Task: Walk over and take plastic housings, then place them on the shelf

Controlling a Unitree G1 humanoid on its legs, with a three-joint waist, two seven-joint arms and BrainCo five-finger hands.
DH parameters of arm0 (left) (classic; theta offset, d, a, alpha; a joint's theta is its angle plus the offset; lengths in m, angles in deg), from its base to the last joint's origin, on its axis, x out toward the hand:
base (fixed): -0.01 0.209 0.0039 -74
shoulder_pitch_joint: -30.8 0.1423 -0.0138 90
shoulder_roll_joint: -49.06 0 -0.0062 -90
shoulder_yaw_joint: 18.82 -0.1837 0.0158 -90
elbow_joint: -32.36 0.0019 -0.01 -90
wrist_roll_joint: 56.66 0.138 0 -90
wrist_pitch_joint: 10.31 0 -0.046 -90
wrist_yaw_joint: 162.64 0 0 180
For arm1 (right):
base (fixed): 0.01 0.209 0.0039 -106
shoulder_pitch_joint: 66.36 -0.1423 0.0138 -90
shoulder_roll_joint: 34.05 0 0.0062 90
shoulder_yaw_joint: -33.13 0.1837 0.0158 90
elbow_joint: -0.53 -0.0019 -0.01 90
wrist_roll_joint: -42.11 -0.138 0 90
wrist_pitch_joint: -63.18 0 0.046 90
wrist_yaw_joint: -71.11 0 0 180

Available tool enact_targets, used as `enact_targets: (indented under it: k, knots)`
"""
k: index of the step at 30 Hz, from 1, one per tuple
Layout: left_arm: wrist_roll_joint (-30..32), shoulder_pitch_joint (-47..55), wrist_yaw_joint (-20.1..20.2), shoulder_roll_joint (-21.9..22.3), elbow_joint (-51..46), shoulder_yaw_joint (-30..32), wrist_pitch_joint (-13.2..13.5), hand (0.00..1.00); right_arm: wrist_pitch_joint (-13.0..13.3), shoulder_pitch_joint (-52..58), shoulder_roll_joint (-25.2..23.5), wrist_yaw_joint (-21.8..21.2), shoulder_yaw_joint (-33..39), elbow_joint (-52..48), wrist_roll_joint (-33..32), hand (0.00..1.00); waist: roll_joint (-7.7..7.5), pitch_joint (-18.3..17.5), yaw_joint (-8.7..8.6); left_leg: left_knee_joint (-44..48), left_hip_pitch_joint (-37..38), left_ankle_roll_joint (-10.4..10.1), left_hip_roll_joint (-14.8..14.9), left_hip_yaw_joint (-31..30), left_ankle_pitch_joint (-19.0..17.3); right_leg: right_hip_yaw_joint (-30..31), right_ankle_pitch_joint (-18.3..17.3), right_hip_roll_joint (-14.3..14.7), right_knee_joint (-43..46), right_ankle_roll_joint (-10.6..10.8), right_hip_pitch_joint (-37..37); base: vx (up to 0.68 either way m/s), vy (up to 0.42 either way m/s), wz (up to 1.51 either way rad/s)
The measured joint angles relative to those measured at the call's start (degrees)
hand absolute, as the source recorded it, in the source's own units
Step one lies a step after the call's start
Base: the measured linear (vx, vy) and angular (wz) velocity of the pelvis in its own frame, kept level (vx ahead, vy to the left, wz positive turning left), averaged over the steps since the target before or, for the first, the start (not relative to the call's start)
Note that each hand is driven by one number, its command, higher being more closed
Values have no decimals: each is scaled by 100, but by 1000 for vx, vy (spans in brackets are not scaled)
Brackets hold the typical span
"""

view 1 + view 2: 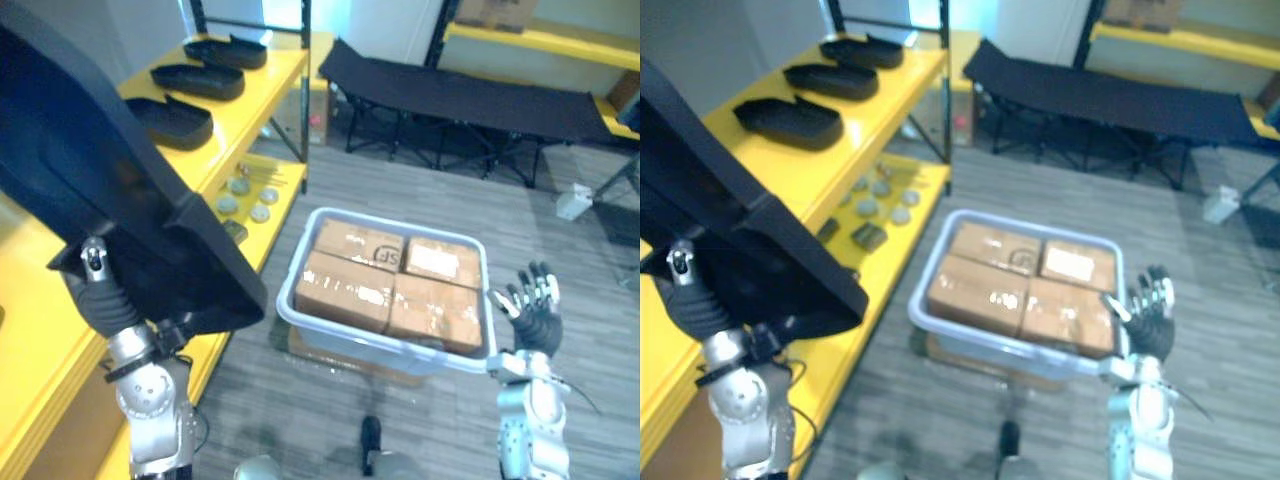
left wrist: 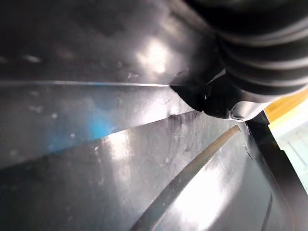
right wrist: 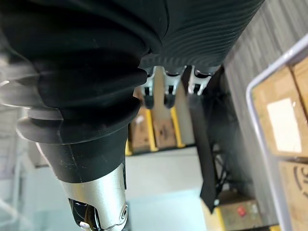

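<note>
**Housing raised over the yellow shelf, left hand's grasp hidden**

I saw the held housing (image 1: 110,170) up close to the head camera, above the near end of the yellow shelf (image 1: 255,125). It was a large black plastic shell, smooth and slightly glossy, with a raised rim along its edge. Its long axis ran on a slant, and the low end pointed down toward the tote (image 1: 300,270).

The left hand (image 1: 100,290) sat under it against the underside. Its fingers were behind the plastic, so I could not tell how it gripped.

The right hand (image 1: 530,305) was raised just beside the tote's near right corner, fingers spread and holding nothing.

Three more housings (image 1: 197,80) lay in a row on the shelf's top board toward its far end, each one crosswise. Small round parts (image 1: 240,200) lay on the lower board.

The tote was pale grey plastic with rounded corners. It stood on a flat cardboard box and held four cardboard boxes (image 1: 390,280) packed edge to edge. A black folding cot (image 1: 470,100) stood beyond it.
</note>
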Motion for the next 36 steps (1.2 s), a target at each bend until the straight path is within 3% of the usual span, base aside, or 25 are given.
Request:
enact_targets:
  k: [3,9,13,18,21,25,30,36]
  knots:
    - [162,-177,-148,-148,0,18,18,100,19,-166,5,127,-18,0,0,0,8,324,66,259,-147,28,44,-91,-104,17,-49,42,153,-13,-88,-83,23,2]
    - [225,-200,-444,-160,1,13,21,100,40,-201,10,122,-70,-1,2,0,20,413,131,285,-263,48,27,-147,-131,-25,-38,28,181,31,-148,13,18,5]
    - [464,-234,-705,-158,0,5,16,100,138,-438,114,118,-94,-6,39,0,120,632,158,186,-216,53,-59,-235,-105,-70,-253,-60,523,50,-253,40,13,12]
    - [701,-16,-1110,-135,-78,157,-24,100,113,-448,149,-42,-210,-32,196,0,144,667,230,-390,3,79,-349,-472,185,-352,-570,-338,840,83,-223,77,3,35]
    - [901,441,-1303,-108,-364,712,-100,100,65,-509,155,-200,-361,-32,227,0,162,663,337,-650,18,40,-453,-836,368,-696,-792,-463,1052,78,-162,86,-31,65]
    - [903,1126,-1499,-98,-615,1713,-264,100,-13,-712,164,-297,-820,-2,269,0,205,634,747,-946,407,-34,-533,-1369,499,-1186,-1235,-612,1378,108,285,84,-55,70]
    - [1068,1943,-1639,258,-707,2617,-275,100,-110,-1086,142,-384,-1465,419,444,0,276,384,1313,-1019,357,-65,-628,-1963,528,-1747,-1437,-687,1389,140,638,42,-42,62]
    - [1010,2246,-1672,837,-771,3208,-168,100,-264,-1343,-18,-356,-1834,815,659,0,245,54,1678,-1040,275,-54,-794,-2408,572,-2023,-1446,-729,1108,157,984,20,1,46]
